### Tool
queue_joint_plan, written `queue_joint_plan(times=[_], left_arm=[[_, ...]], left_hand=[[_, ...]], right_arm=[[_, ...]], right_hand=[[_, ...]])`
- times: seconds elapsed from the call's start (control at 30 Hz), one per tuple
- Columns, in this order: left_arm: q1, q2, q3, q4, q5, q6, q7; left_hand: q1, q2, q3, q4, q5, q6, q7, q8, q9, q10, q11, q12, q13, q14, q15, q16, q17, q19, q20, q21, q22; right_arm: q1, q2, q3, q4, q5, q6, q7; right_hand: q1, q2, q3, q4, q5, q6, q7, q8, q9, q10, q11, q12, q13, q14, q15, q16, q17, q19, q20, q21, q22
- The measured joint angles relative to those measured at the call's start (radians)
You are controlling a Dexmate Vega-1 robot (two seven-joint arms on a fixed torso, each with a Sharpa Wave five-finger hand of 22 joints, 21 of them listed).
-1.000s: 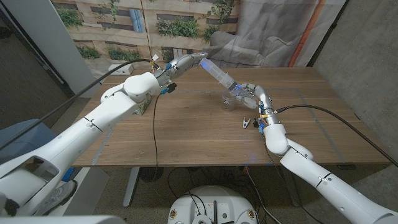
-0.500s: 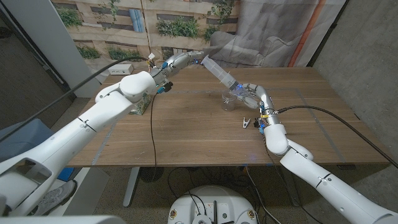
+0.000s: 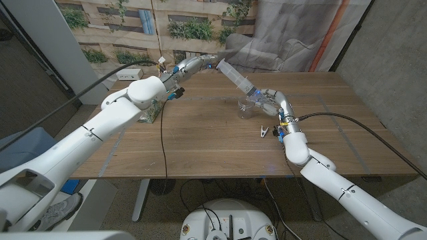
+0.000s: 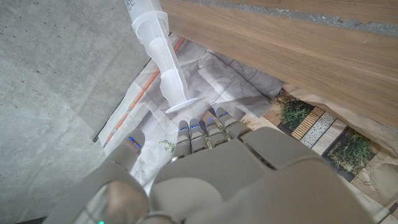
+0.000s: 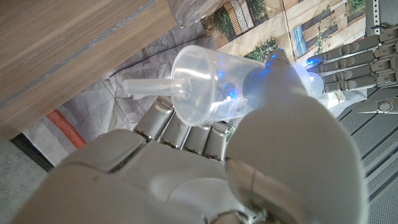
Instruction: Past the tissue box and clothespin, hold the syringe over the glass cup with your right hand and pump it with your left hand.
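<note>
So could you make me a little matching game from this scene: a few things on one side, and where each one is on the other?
Things:
1. syringe
2. glass cup
3. clothespin
4. left hand

Places:
A. lying on the table, nearer the robot than the cup
B. at the plunger end of the syringe
C. held slanted in the right hand
D. standing on the table, left of the syringe's tip

Pairs: 1-C, 2-D, 3-A, 4-B

Clear plastic syringe (image 3: pixel 237 79), transparent cup (image 3: pixel 246 106), matt wood-grain table (image 3: pixel 200 140), smooth glossy white arms
</note>
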Motion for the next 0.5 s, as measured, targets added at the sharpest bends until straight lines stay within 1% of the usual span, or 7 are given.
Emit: queue_joint_plan(times=[0.03,0.13,0.2,0.27,0.5], left_arm=[[-0.005,-0.003,0.003,0.006,0.0,-0.002,-0.003],[-0.013,-0.009,0.009,0.017,0.001,-0.008,-0.011],[-0.019,-0.014,0.014,0.027,0.001,-0.013,-0.018],[-0.023,-0.017,0.017,0.032,0.001,-0.016,-0.022],[-0.041,-0.028,0.029,0.054,0.003,-0.029,-0.041]], left_hand=[[0.0,0.0,0.0,0.0,0.0,0.001,0.002,0.0,0.0,0.004,0.004,0.0,0.0,0.002,-0.002,0.0,0.0,0.0,0.0,0.0,0.0],[0.0,0.0,0.0,0.0,0.0,0.001,0.002,0.0,0.0,0.003,0.003,0.0,0.0,0.011,0.0,0.0,0.0,0.009,-0.002,0.0,0.0],[0.0,0.0,0.0,0.0,0.0,0.007,0.007,0.0,0.0,0.013,0.003,0.0,0.0,0.011,0.0,0.0,0.0,0.011,0.0,0.0,0.0],[0.0,0.0,0.0,0.0,0.0,0.007,0.007,0.0,0.0,0.014,0.004,0.004,0.0,0.016,-0.005,0.0,0.0,0.011,0.0,0.008,0.0],[0.0,0.0,0.0,0.0,0.0,0.007,0.007,0.0,0.0,0.014,0.004,0.004,0.0,0.016,-0.005,0.004,0.0,0.013,-0.002,0.008,0.0]], right_arm=[[0.001,0.0,0.0,0.001,0.0,0.0,0.0],[0.005,0.001,-0.002,0.005,0.0,0.0,-0.001],[0.007,0.002,-0.003,0.007,-0.001,0.001,-0.002],[0.008,0.002,-0.004,0.008,-0.002,0.002,-0.002],[0.015,0.006,-0.008,0.016,-0.007,0.007,-0.006]], right_hand=[[0.0,0.0,0.0,0.0,0.0,0.002,0.002,0.0,0.0,0.0,0.0,0.0,0.0,0.0,0.0,0.0,0.002,0.0,0.0,0.0,0.0],[0.0,0.0,0.0,0.0,0.0,0.002,0.002,0.0,0.0,0.0,0.0,0.0,0.0,0.0,0.0,0.0,0.004,0.0,0.0,0.0,0.0],[0.0,0.0,0.0,0.0,0.001,0.002,0.002,-0.001,0.0,0.0,0.0,0.0,0.002,0.0,0.0,0.0,0.004,0.0,0.0,0.0,0.0],[0.0,0.0,0.0,0.0,0.001,0.002,0.002,-0.003,0.0,0.0,0.0,0.0,0.003,0.0,0.0,0.0,0.004,0.0,0.0,0.0,0.0],[0.0,0.0,0.0,0.0,0.001,0.002,0.002,-0.005,-0.001,0.0,0.0,0.0,0.003,0.0,0.0,-0.004,0.004,0.0,0.0,0.0,0.0]])
